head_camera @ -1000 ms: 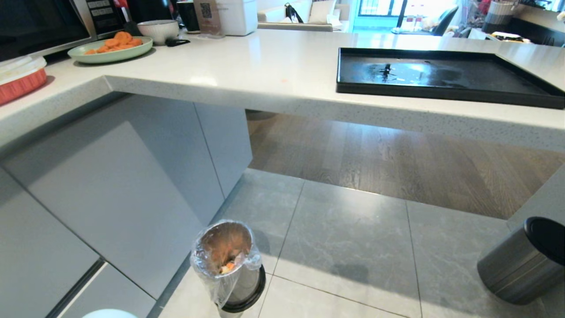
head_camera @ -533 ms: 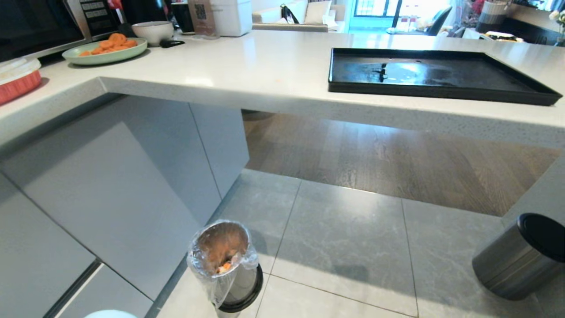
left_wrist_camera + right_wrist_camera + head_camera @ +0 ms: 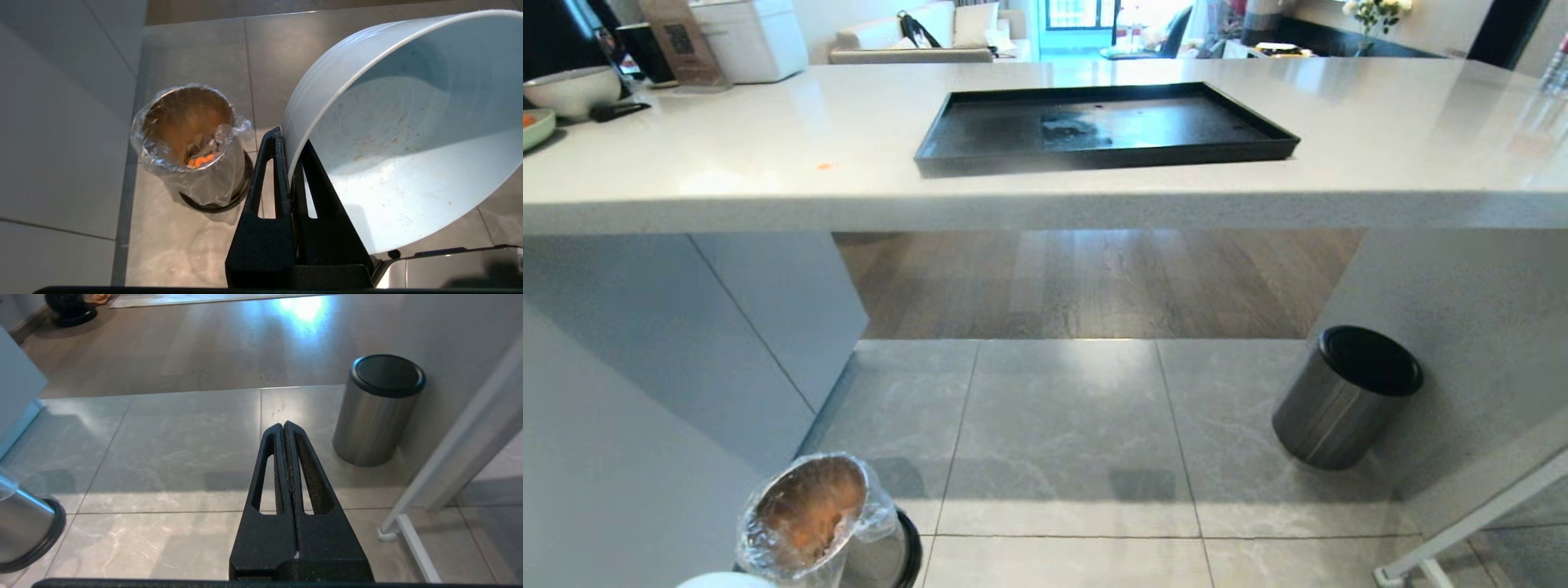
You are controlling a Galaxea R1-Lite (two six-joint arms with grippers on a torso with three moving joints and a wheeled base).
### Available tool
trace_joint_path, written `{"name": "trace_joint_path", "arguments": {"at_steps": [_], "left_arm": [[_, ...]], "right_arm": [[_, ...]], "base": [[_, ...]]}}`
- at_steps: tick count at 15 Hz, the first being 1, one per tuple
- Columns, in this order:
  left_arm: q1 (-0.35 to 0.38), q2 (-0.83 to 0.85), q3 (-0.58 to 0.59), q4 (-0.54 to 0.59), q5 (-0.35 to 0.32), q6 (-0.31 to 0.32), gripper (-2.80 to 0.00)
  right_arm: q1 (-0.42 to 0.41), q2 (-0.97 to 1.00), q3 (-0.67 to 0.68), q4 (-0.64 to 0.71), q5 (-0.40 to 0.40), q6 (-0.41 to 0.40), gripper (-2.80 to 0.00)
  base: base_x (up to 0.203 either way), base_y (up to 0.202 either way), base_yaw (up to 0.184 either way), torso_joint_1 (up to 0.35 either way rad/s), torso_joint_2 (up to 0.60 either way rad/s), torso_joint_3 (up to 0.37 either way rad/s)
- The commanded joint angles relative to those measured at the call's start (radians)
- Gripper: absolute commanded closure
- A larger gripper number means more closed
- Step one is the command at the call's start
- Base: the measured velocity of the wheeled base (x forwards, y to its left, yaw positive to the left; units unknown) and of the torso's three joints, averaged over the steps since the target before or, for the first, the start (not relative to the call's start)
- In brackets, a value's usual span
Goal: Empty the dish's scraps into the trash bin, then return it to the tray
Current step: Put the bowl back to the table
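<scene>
White dish (image 3: 392,134) pinched in left claw (image 3: 288,143).

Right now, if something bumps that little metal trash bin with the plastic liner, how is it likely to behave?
The trash bin would probably tip or slide easily: it is narrow and upright on smooth glossy floor tiles. It is likely light, holding only a few scraps. The loose, crinkled liner looks floppy and might shift. The left gripper holds the dish beside it.

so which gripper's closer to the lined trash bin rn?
Left. The left gripper, shut on the dish, hangs just beside the trash bin. The right gripper is shut and empty, farther off over the floor tiles.
</scene>
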State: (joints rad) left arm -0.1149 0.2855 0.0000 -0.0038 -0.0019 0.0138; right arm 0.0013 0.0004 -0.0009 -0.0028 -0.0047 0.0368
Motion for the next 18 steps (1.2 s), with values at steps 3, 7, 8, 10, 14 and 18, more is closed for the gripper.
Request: {"name": "trace_joint_path", "arguments": {"at_steps": [3, 7, 8, 10, 14, 18], "left_arm": [[0.0, 0.001, 0.0, -0.001, 0.0, 0.0, 0.0], [0.0, 0.001, 0.0, -0.001, 0.0, 0.0, 0.0], [0.0, 0.001, 0.0, -0.001, 0.0, 0.0, 0.0], [0.0, 0.001, 0.0, -0.001, 0.0, 0.0, 0.0], [0.0, 0.001, 0.0, -0.001, 0.0, 0.0, 0.0], [0.0, 0.001, 0.0, -0.001, 0.0, 0.0, 0.0]], "right_arm": [[0.0, 0.0, -0.001, 0.0, 0.0, 0.0, 0.0], [0.0, 0.0, -0.001, 0.0, 0.0, 0.0, 0.0], [0.0, 0.0, 0.0, 0.0, 0.0, 0.0, 0.0], [0.0, 0.0, -0.001, 0.0, 0.0, 0.0, 0.0], [0.0, 0.0, -0.001, 0.0, 0.0, 0.0, 0.0], [0.0, 0.0, -0.001, -0.002, 0.0, -0.006, 0.0]], "base": [[-0.001, 0.001, -0.022, 0.001, 0.0, -0.001], [0.0, 0.0, 0.0, 0.0, 0.0, 0.0], [0.0, 0.0, 0.0, 0.0, 0.0, 0.0], [0.0, 0.0, 0.0, 0.0, 0.0, 0.0], [0.0, 0.0, 0.0, 0.0, 0.0, 0.0], [0.0, 0.0, 0.0, 0.0, 0.0, 0.0]]}}
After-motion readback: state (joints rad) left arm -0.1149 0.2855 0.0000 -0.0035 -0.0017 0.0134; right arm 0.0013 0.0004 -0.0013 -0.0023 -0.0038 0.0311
